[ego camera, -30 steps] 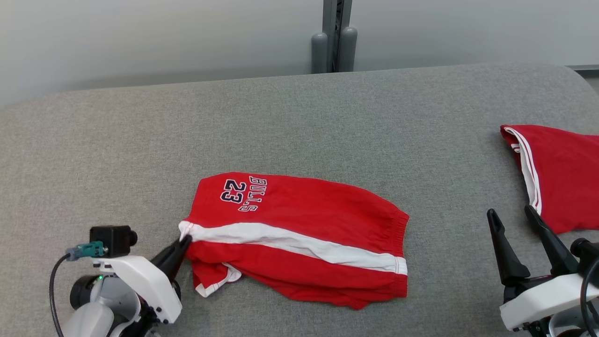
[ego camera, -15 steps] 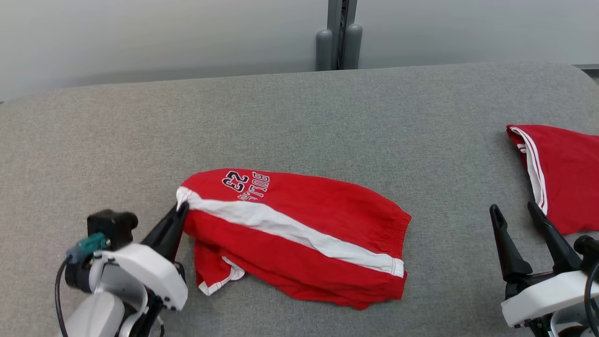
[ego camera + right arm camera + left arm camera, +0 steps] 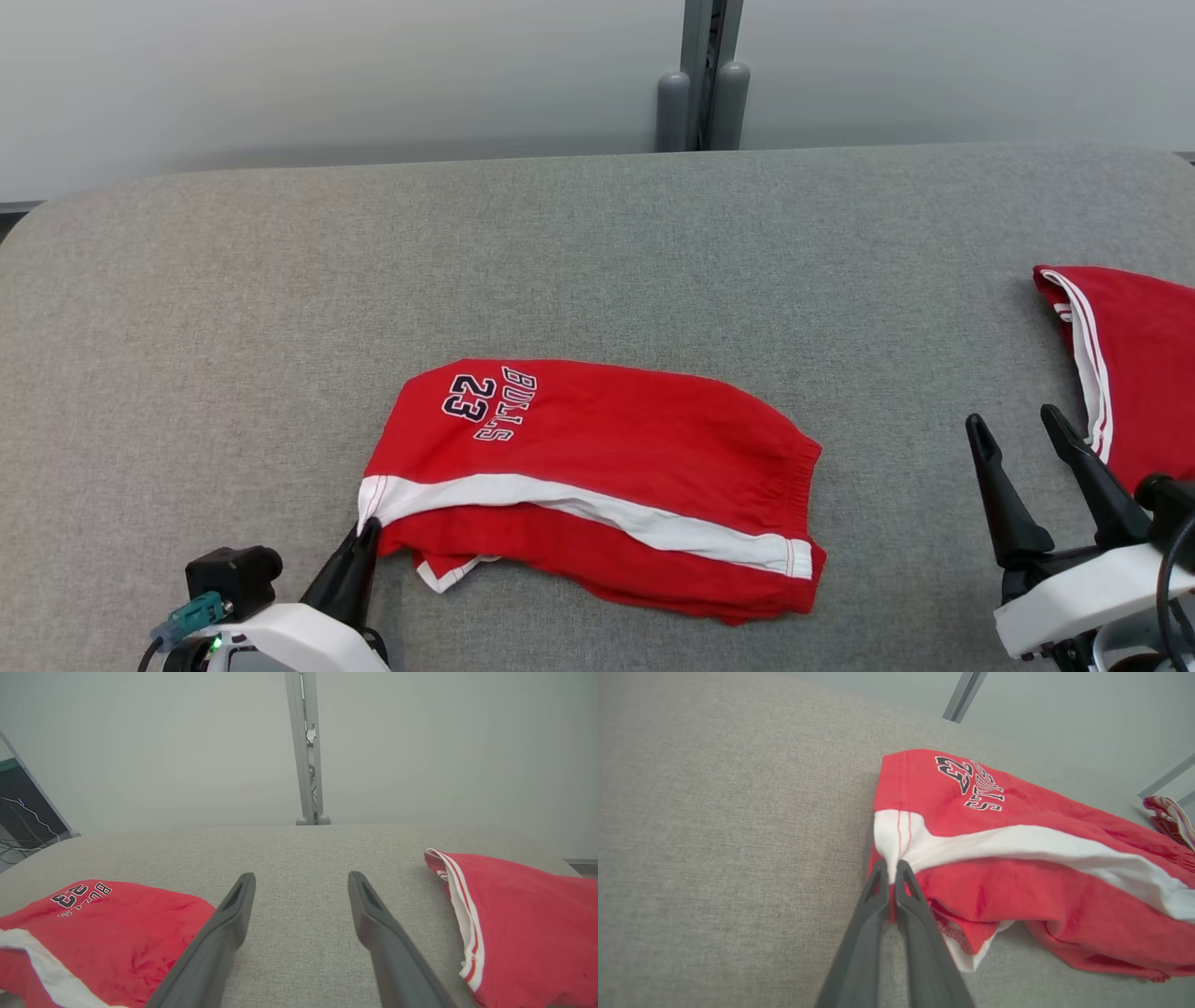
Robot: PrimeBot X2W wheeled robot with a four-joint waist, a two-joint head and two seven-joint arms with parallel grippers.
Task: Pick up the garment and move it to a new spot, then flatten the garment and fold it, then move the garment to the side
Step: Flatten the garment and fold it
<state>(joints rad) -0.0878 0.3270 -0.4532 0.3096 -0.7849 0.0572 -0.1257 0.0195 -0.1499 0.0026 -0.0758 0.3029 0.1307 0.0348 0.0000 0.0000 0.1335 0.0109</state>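
Grey woven cloth covers the broad padded surface [image 3: 597, 243], which has rounded corners. On its middle lies the garment [image 3: 616, 439], soft red knit, folded over itself into a rough oblong. Its long axis runs left to right across the head view and dips slightly toward the right. The end with the dark-and-white lettering [image 3: 490, 403] points to the robot's left, and the gathered, ribbed end [image 3: 803, 457] points to its right. A white band [image 3: 560, 495] runs along the length. A second red piece [image 3: 1139, 364] with white striped trim lies at the far right, well apart. The right gripper [image 3: 1013, 422] hovers between the two with its dark fingers spread wide, touching nothing. The left gripper [image 3: 366, 534] is pinched tight on the garment's white near-left corner.
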